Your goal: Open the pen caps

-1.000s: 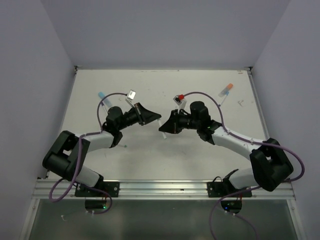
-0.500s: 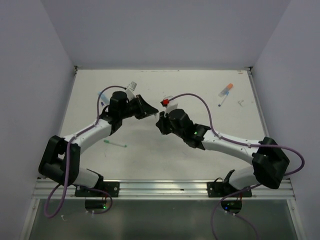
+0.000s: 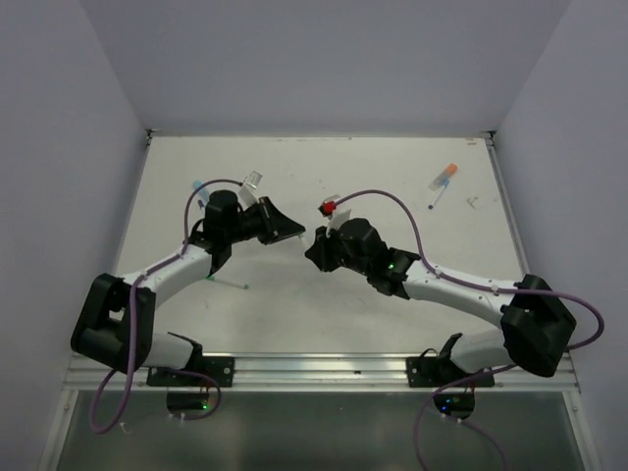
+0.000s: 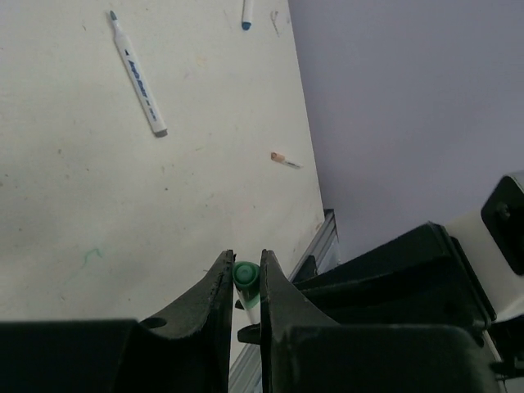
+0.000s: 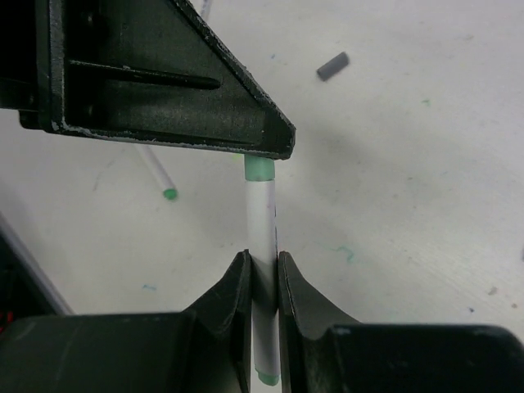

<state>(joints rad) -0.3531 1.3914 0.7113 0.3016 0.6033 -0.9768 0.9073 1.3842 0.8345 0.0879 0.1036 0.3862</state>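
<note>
White table (image 3: 294,314), centre, raised off surface: green cap (image 5: 259,169) is pinched by left gripper (image 4: 245,262); its white barrel (image 5: 260,213) is clamped by right gripper (image 5: 263,264). Cap is judged light, stiff, slippery; best gripped across its sides, pulled along 1 axis.
</note>
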